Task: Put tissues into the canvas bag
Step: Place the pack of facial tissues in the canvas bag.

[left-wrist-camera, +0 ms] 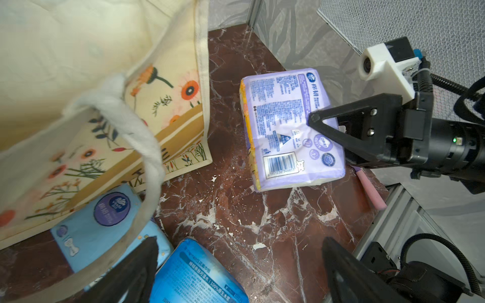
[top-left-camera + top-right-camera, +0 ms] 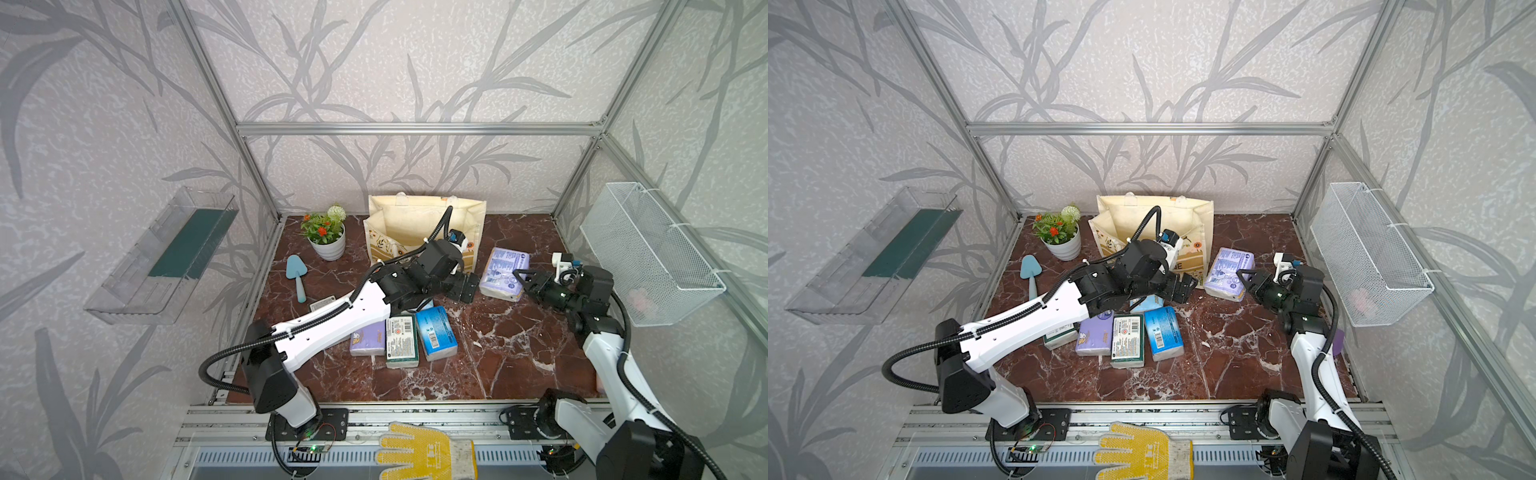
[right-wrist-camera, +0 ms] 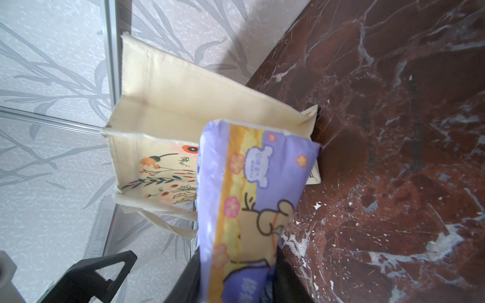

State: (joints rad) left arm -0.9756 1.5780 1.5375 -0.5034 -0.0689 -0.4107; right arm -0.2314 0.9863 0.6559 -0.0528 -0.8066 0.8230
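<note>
1. Nearest: yellow glove (image 2: pixel 424 451) on the front rail, off the marble table (image 2: pixel 519 353).
2. Row of three tissue packs side by side, touching, on the table: near lilac pack (image 2: pixel 368 338), green pack (image 2: pixel 401 340) w/ white label up, blue pack (image 2: pixel 436 332).
3. Just left of the row: second green pack (image 2: pixel 1061 336), partly under the left arm (image 2: pixel 332 328); just behind the row: second blue pack (image 1: pixel 99 230) flat at the bag's foot, under the L claw.
4. Left gripper (image 2: pixel 467 286): jaws spread wide, nothing btwn them. It hangs over the second blue pack, just in front of the bag. The bag's rope handle (image 1: pixel 147 170) droops beside one finger (image 1: pixel 136 270); contact can't be told.
5. Right gripper (image 2: pixel 519 276): closed on one end of the far lilac pack (image 2: pixel 503 274). One finger (image 1: pixel 367 105) lies across its printed face. The pack sits right of the bag, near its corner; can't tell if it's clear of the table.
6. Left side: blue trowel (image 2: pixel 297 274) flat on the table, potted plant (image 2: pixel 326 237) behind it, beside the bag.
7. Canvas bag (image 2: pixel 415 220): upright vs. the back wall, mouth open. All six packs seen are outside it.
8. Walls: wire mesh basket (image 2: pixel 648 253) on the R side, clear shelf (image 2: pixel 162 253) on the L.
</note>
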